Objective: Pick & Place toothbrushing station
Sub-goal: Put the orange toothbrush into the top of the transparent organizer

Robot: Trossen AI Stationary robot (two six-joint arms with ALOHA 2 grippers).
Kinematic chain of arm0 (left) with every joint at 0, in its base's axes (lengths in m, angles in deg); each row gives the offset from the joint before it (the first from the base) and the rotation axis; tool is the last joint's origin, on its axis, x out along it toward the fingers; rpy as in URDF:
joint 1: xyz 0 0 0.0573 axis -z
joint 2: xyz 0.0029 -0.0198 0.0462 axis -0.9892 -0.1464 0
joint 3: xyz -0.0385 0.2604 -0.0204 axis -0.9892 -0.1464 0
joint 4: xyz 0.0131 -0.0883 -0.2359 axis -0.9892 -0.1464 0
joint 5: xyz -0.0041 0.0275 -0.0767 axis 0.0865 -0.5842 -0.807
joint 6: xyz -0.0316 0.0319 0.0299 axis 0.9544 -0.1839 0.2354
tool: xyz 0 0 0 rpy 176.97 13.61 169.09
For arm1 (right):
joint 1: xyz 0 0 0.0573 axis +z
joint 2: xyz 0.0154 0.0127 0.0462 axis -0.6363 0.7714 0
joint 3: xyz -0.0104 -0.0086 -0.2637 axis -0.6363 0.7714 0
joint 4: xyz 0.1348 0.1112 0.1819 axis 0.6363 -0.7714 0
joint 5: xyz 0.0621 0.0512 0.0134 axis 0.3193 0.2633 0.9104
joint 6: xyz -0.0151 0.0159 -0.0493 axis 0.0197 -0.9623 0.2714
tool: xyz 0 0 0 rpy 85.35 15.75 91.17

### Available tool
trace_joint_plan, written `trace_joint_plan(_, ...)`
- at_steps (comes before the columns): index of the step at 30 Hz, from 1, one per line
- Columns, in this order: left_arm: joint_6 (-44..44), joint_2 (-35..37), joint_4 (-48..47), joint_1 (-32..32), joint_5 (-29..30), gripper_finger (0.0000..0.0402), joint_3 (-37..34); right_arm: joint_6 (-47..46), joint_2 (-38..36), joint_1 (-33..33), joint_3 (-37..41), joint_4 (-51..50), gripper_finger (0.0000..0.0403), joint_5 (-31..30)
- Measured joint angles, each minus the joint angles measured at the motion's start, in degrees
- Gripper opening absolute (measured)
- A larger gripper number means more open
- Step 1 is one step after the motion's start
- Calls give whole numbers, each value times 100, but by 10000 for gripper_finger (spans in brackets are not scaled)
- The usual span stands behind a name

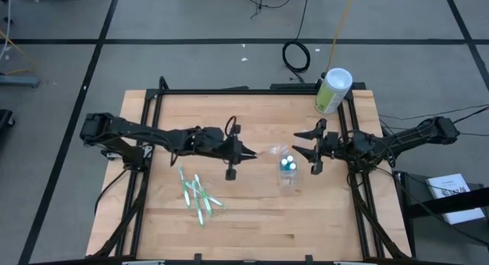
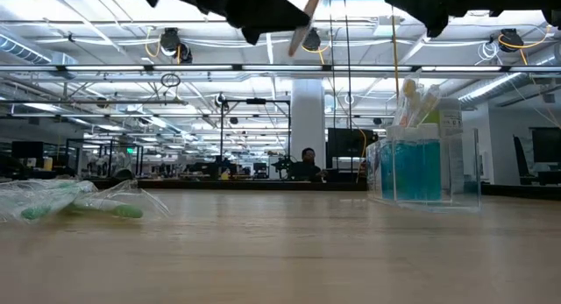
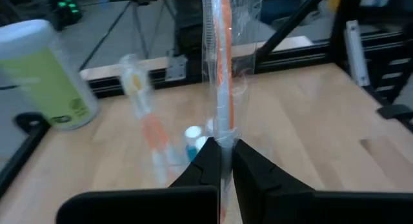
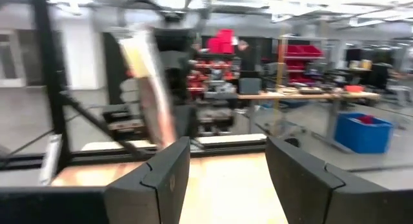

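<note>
A clear plastic cup (image 1: 288, 170) stands on the table right of centre, with white-capped blue bottles inside; the low view shows it upright (image 2: 426, 162). Several wrapped green-and-white toothbrushes (image 1: 198, 196) lie in a loose pile near the left front. My left gripper (image 1: 254, 152) hovers just left of the cup, shut on a clear-wrapped orange-and-white toothbrush (image 3: 219, 69). My right gripper (image 1: 299, 143) hangs open above the table on the cup's right side, nothing between its fingers (image 4: 226, 172). My left gripper pinches the wrapped toothbrush between its two fingers (image 3: 206, 161), on the lower part of its shaft (image 3: 223, 139). The fingers lie across the shaft. The toothbrush sticks out past the fingertips toward the cup, lifted clear of the table (image 2: 305, 15).
A pale-green canister (image 1: 333, 90) with a white lid stands at the table's far right corner. A dark metal frame (image 1: 252, 90) runs along the table's edges. Bare wood lies in front of the cup and toward the near edge.
</note>
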Motion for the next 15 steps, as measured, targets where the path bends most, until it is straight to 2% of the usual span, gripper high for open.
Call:
trace_joint_plan(6, 220, -370, 469, -207, -377, 7, -1, 241, 298, -2, -2, 136, 204, 195)
trace_joint_plan(15, 506, -826, 712, -312, -525, 19, -2, 398, 1117, -2, -2, 1448, 249, 208)
